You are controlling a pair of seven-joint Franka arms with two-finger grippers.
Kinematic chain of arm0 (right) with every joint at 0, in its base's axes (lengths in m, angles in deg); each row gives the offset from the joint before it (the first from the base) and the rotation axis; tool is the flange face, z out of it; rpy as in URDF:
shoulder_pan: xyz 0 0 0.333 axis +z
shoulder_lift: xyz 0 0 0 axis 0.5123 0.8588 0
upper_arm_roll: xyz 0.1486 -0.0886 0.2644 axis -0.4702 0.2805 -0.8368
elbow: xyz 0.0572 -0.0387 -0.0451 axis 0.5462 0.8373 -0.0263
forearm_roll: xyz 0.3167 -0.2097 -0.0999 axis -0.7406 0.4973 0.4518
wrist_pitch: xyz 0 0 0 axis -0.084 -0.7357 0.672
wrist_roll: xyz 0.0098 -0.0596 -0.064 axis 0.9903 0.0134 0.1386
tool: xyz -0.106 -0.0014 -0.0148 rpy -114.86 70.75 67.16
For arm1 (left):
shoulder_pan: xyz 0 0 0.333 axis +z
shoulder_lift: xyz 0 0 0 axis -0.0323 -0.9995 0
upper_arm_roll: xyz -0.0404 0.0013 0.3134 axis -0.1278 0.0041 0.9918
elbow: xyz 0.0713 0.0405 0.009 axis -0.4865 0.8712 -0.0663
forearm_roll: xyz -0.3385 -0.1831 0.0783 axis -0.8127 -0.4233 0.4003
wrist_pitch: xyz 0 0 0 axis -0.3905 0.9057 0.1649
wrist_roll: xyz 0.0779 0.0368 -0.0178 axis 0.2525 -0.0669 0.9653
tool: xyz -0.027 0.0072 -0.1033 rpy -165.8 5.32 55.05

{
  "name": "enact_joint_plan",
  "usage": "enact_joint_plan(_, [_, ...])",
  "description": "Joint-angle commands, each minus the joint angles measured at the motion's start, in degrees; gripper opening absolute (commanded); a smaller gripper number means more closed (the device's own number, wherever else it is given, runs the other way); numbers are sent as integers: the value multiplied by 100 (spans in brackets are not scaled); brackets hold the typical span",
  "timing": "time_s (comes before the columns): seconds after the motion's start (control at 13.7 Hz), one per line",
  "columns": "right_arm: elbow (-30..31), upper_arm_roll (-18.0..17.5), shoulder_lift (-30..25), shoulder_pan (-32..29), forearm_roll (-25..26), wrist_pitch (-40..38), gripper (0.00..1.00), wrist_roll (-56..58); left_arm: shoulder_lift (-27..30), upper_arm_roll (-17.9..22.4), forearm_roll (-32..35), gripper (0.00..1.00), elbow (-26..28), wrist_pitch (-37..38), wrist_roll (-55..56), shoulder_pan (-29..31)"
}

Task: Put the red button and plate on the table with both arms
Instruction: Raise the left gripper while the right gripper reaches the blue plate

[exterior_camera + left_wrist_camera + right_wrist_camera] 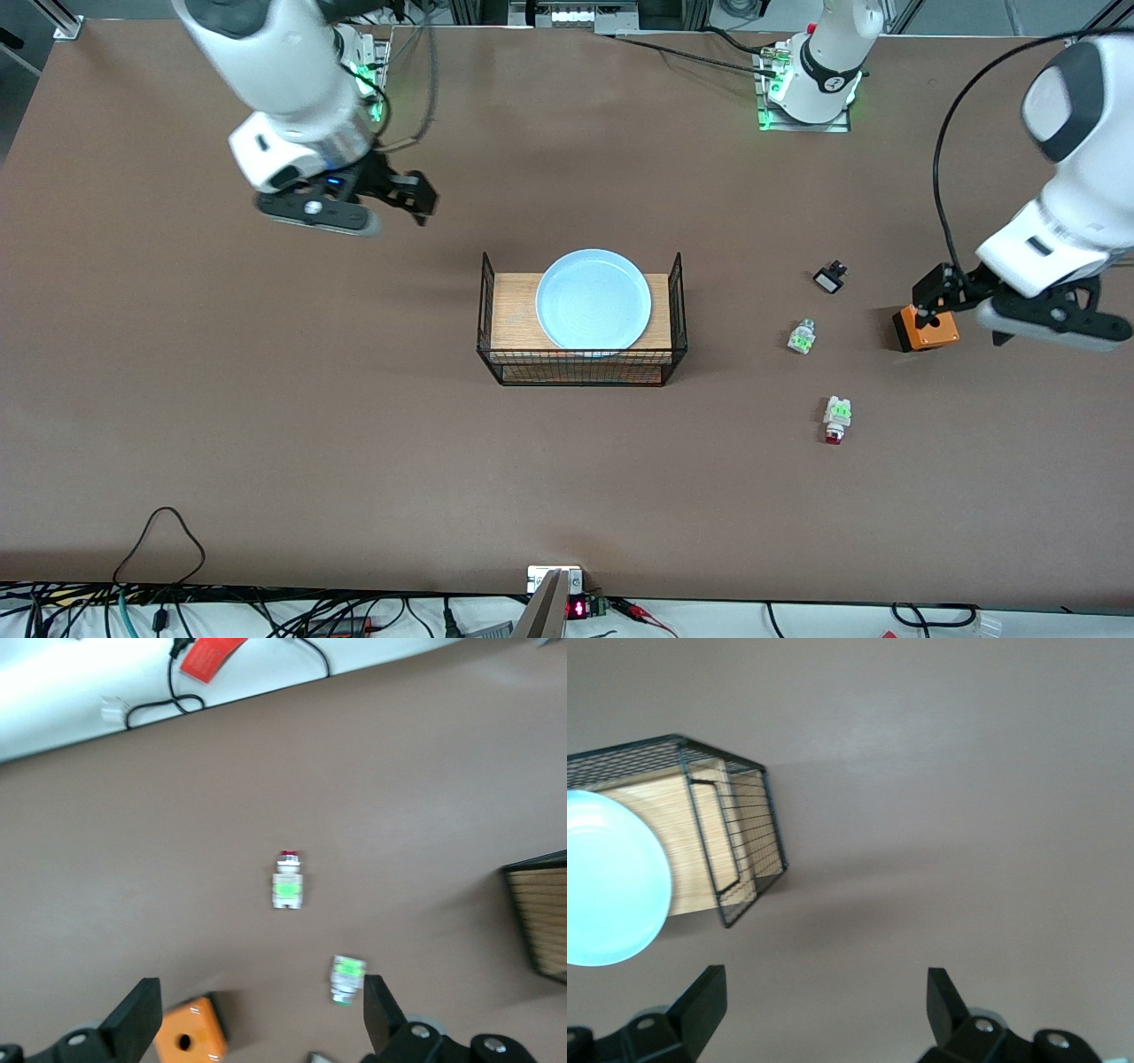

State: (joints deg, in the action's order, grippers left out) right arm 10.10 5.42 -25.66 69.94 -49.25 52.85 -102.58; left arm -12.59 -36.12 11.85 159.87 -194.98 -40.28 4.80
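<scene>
Brown matte tabletop (266, 425) is seen across the whole front view. Nearest the front camera, toward the left arm's end of the table, the red button (836, 419) is laid flat on the bare surface, its red tip turned toward that camera. In the left wrist view the same button (287, 885) is shown on the brown surface.

Slightly farther from the camera, a similar white part with a green patch (802, 337) is laid on the table. Beside it, toward the left arm's end, an orange box (924, 327) with a black hole is stood. Farther again, a small black part (830, 278) is found.

At the middle of the table, a black wire basket stand (582, 366) with a wooden top is placed. The plate (594, 299), light blue and upright, is rested on that wooden top, between the two wire end walls. Part of the plate (607, 881) is also shown in the right wrist view.

The left gripper (1001, 306) is held in the air over the orange box. Its fingers (137, 1019) are spread wide, and nothing is gripped.

The right gripper (403, 197) is held over bare table toward the right arm's end, well apart from the stand. Its fingers (700, 1001) are likewise spread wide, and nothing is gripped.
</scene>
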Motion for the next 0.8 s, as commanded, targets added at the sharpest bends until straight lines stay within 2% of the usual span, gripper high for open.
enact_joint_plan(0.0, [-160, 71, 317, 367, -75, 290, 100, -770, 287, 40, -935, 100, 65, 579, -17, 433])
enact_joint_plan(0.15, [-308, 80, 562, 561, -101, 493, 100, -1737, 384, 49, -886, 100, -153, 1158, -17, 452])
enact_joint_plan(0.37, [-774, 80, 1063, 807, -294, 503, 100, -3099, 420, 40, 26, 100, -768, 1818, -17, 155])
enact_joint_plan(0.51, [-1204, 80, 1563, 1000, -295, 590, 100, -3690, 428, 49, 82, 100, -971, 2127, -8, 92])
enact_joint_plan(0.66, [-1469, 80, 1986, 1097, -303, 949, 100, -4235, 507, 67, 195, 100, -1147, 2442, 61, -39])
enact_joint_plan(0.73, [-1487, 80, 2136, 1141, -303, 1203, 100, -4446, 612, 145, 457, 100, -1304, 2714, 236, -266])
